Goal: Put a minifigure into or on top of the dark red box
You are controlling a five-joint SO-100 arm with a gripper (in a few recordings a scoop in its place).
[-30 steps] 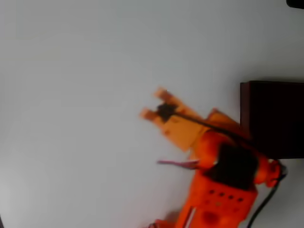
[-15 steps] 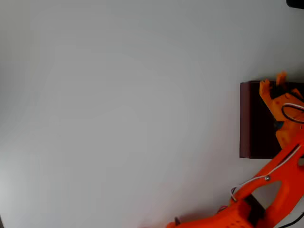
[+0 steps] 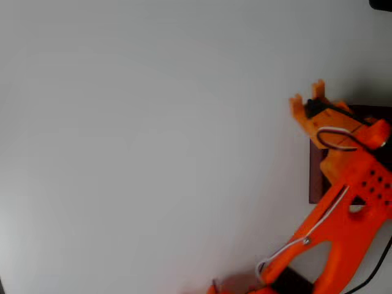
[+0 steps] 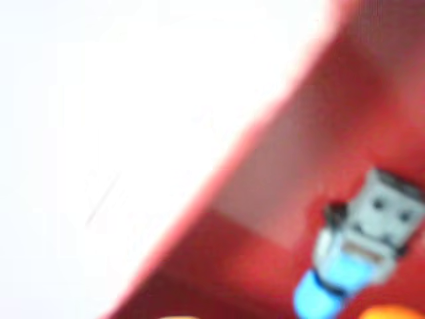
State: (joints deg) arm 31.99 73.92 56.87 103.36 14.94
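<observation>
In the overhead view my orange gripper (image 3: 307,97) hangs over the upper left corner of the dark red box (image 3: 315,180), its two fingertips a little apart. A small dark thing sits between them, but the gripper is empty and the minifigure lies in the box. The wrist view is blurred. It shows the minifigure (image 4: 362,242) close up, with a grey head and a bright blue lower part, against the box's red wall (image 4: 279,199). An orange fingertip (image 4: 392,311) shows just below it. My arm hides much of the box.
The white table (image 3: 153,147) stretches left of the box with nothing on it. A dark object (image 3: 381,3) sits at the top right corner. My arm's base and a black cable (image 3: 373,269) fill the bottom right.
The gripper swung right from the table's middle to over the box, then came back left and up to the box's upper left corner. The gap between its fingers is a little wider now.
</observation>
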